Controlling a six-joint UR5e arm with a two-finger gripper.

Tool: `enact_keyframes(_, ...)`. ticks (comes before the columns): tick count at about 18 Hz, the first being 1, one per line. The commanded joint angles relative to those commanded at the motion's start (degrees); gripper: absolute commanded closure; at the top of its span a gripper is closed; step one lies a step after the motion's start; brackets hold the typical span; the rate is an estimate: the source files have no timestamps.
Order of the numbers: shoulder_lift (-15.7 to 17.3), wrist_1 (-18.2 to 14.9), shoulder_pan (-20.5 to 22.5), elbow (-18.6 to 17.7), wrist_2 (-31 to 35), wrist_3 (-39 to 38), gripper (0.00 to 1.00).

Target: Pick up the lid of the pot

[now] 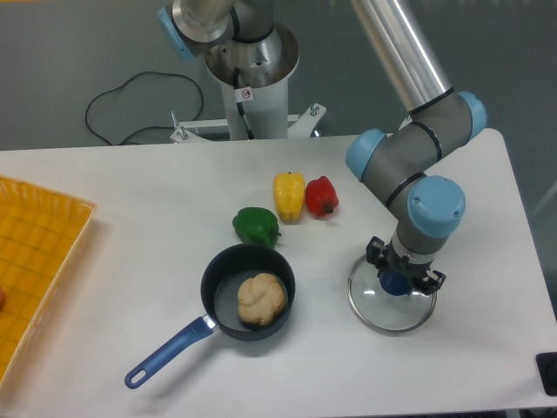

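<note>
Item inspected: the pot lid [384, 315], a clear glass disc with a metal rim. It lies on the white table [130, 192], toward the right front, well apart from the right edge. It looks flat on the surface, though contact under the rim cannot be confirmed from this view.

The arm [409, 161] reaches in from the upper middle and bends down over the lid. The hand [402, 279] points straight down at the lid's centre. A blue knob [392, 283] shows directly beneath the wrist, between dark parts of the hand on either side. The wrist housing covers the fingertips. Whether the fingers are clamped on the knob or stand apart from it cannot be told.

Other items on the table:
- A dark pot [219, 272] sits left of the lid, near it but not touching. Its blue handle [165, 351] runs toward the front left corner.
- A pale bread roll [261, 299] lies inside the pot, against the right side of the bowl.
- A green pepper [256, 225] rests just behind the pot's rim.
- A yellow pepper [289, 196] and a red pepper [321, 196] lie side by side behind the green one, close enough to touch or nearly so.
- A yellow tray [39, 252] occupies the left edge and is partly cut off by the frame.

Behind the table stands the robot's base [254, 83], with a black cable [130, 100] looping on the grey floor to its left.
</note>
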Motion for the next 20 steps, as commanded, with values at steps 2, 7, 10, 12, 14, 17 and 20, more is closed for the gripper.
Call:
enact_keyframes(2, 1.2, -0.4, 0.0, -0.2, 0.0, 0.0, 0.54)
enact_keyframes(7, 6.0, -6.0, -0.1, -0.2, -0.4, 0.0, 0.54)
enact_keyframes(10, 9.2, -9.8, -0.1, -0.2, -0.4, 0.0, 0.54)
enact_keyframes(12, 10.5, -11.4, 0.0, -0.2, -0.4, 0.0, 0.54)
enact_keyframes(14, 11.1, -11.7, 0.0, -0.2, -0.4, 0.0, 0.54)
enact_keyframes(17, 11.6, -12.3, 0.2, -0.2, -0.4, 0.0, 0.54)
enact_keyframes(20, 11.6, -12.3, 0.3, -0.2, -0.4, 0.0, 0.54)
